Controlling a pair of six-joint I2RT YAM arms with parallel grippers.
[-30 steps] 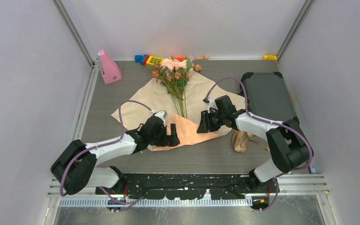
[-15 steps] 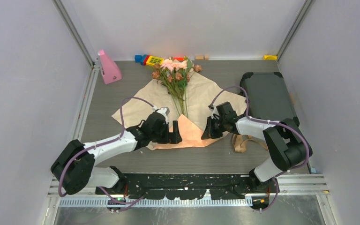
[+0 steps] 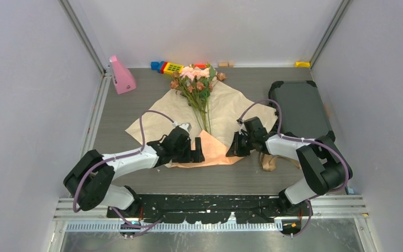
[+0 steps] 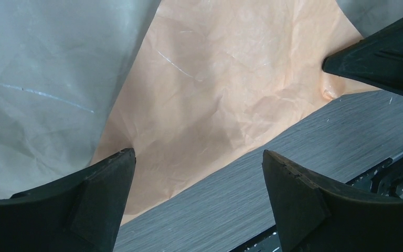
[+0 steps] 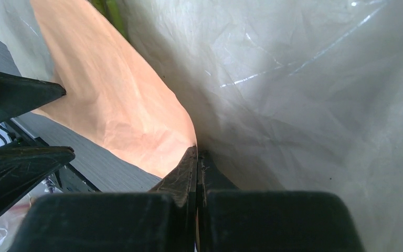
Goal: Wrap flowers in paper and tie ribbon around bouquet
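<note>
Right wrist view: your right gripper (image 5: 197, 157) is pinching the paper (image 5: 294, 105), jaws closed. Only overhead are the flowers (image 3: 197, 84) showing whole; your left gripper (image 4: 197, 153) is hovering spread wide.

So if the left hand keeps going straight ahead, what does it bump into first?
Most likely the paper: its folded-over orange corner lies just ahead of the open left hand. The right hand, pinching that paper, sits farther along.

crinkled matt paper (image 3: 218, 107), wood-grain table (image 3: 241, 178)
</note>
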